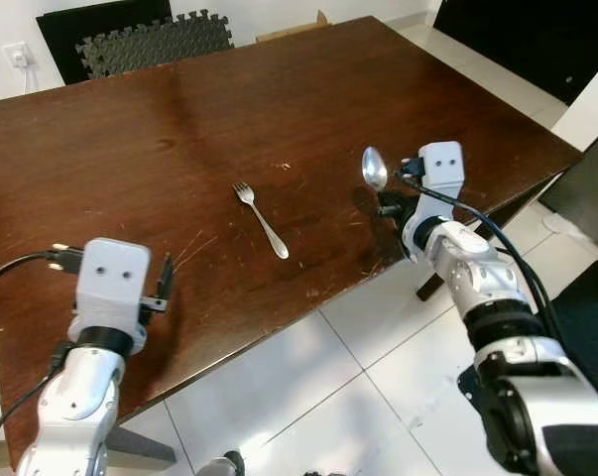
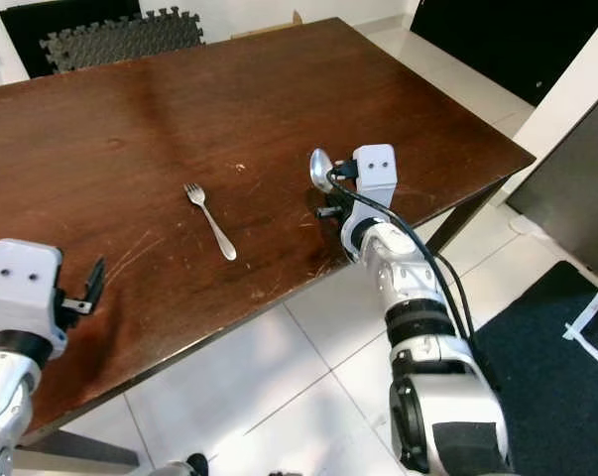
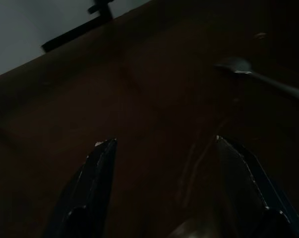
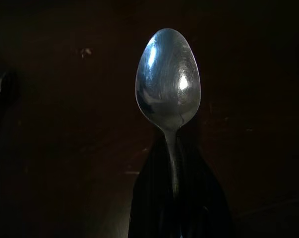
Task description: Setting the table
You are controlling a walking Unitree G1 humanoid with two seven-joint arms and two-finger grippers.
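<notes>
A silver spoon point(image 1: 374, 167) stands bowl-up over the table's right front part, its handle pinched in my right gripper point(image 1: 390, 201), which is shut on it. The spoon's bowl point(image 4: 167, 79) gleams in the right wrist view, with the handle running down between the black fingers point(image 4: 149, 198). A silver fork point(image 1: 261, 220) lies flat on the brown wooden table point(image 1: 179, 129), left of the spoon, tines pointing away from me. My left gripper point(image 1: 166, 283) hovers open near the table's front left edge; its two fingertips point(image 3: 105, 151) stand wide apart over bare wood, with the fork point(image 3: 261, 77) ahead of them.
Dark foam mats point(image 1: 155, 40) and a black panel lean against the far wall behind the table. White tiled floor point(image 1: 308, 387) lies in front of the table. A dark cabinet point(image 1: 591, 188) and dark rug point(image 2: 546, 367) stand on the right.
</notes>
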